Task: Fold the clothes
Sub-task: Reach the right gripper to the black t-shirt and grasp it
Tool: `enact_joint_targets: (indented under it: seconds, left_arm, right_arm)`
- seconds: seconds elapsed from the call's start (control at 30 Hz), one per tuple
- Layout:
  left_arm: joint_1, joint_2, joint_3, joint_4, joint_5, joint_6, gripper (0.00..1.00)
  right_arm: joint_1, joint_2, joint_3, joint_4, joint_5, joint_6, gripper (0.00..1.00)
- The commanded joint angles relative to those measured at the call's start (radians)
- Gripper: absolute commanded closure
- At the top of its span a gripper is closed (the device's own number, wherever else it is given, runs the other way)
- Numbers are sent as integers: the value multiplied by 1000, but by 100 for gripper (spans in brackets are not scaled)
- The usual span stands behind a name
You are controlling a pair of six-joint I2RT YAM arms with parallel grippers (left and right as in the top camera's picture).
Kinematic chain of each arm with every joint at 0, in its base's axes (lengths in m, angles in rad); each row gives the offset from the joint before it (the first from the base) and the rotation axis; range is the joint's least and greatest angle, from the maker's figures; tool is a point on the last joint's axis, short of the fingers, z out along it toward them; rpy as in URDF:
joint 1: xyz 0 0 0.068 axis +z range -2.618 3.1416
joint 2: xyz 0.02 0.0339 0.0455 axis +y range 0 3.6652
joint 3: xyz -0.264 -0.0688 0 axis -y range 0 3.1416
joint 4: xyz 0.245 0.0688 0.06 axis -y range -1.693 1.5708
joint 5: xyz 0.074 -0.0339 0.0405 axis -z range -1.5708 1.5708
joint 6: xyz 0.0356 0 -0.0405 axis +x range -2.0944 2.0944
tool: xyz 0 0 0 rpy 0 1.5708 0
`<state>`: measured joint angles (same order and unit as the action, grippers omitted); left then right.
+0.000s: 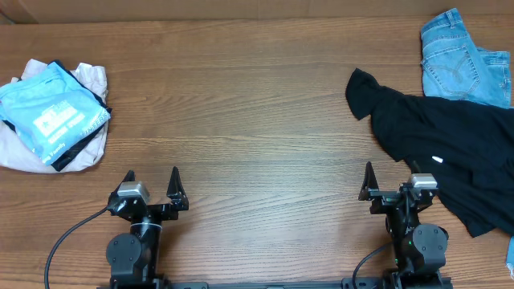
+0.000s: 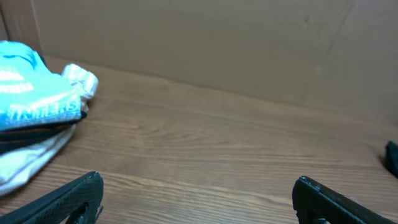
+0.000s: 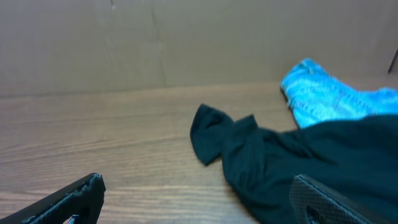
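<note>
The clothes, a black T-shirt [image 1: 450, 144] with a small white tag, lie crumpled at the table's right side, one sleeve pointing left; the right wrist view shows the T-shirt [image 3: 292, 162] too. My right gripper [image 1: 392, 181] stands open at the front edge, just short of the shirt's near hem, its right finger over the fabric, nothing held. In the right wrist view that gripper [image 3: 198, 183] shows bare wood and part of the shirt between its fingers. My left gripper [image 1: 152, 184] is open at the front left, far from the shirt; the left wrist view shows the gripper [image 2: 198, 186] empty.
Light-blue jeans [image 1: 462, 60] lie at the back right, touching the shirt. A sky-blue printed garment [image 1: 50, 108] rests on a pale cloth pile [image 1: 80, 148] at the left. A cardboard wall [image 2: 217, 43] stands behind the wooden table [image 1: 257, 120].
</note>
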<state>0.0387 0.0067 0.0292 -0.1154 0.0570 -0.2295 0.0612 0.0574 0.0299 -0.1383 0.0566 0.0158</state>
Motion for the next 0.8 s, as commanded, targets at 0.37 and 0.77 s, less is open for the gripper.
enact_joint_targets:
  seconds: [0.37,0.77]
  left_arm:
    - [-6,340,476,-268,42,93,0]
    - [-6,843,938,-632,94,139,0]
  right_arm:
    - [5,474,507,-230,-18,68,0]
    - [5,992,928,-440,-129,52,0]
